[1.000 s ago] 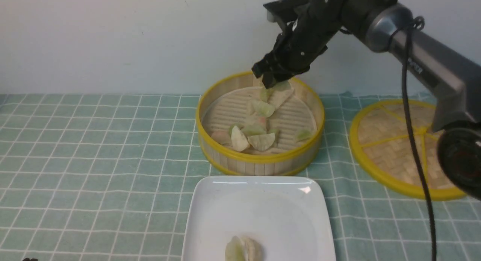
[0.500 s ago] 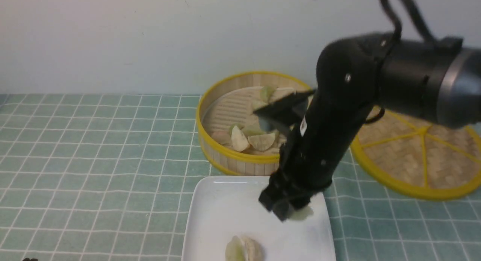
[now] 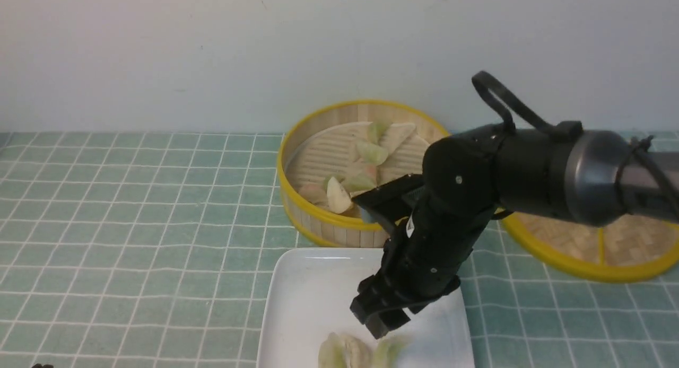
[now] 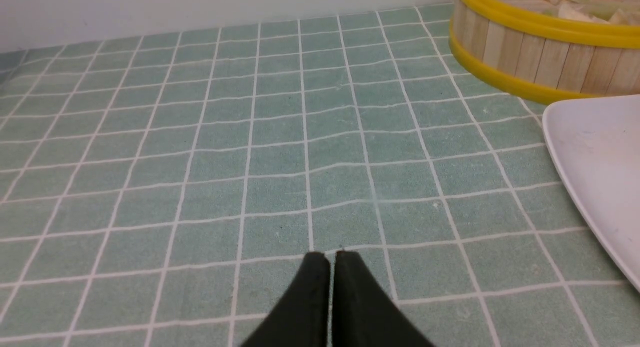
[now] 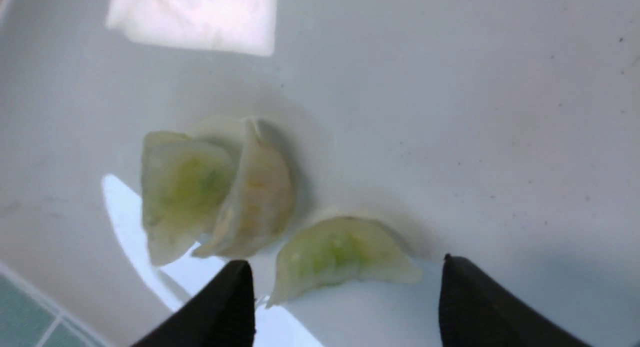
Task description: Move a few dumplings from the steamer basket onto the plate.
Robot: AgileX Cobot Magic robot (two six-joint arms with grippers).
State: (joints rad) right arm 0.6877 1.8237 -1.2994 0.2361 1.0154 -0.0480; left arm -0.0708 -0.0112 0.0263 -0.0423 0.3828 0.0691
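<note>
right wrist view: three dumplings (image 5: 340, 252) on one plate (image 5: 450, 112), two right fingers (image 5: 220, 307) wide apart, empty

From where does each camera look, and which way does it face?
Front: between the arms, facing forward over steamer basket and plate; right gripper shows.
Left wrist: low over the cloth, facing basket and plate edge; shut left gripper shows.
Right wrist: looking down at three dumplings on the plate; open fingertips show.
All share the plate.
</note>
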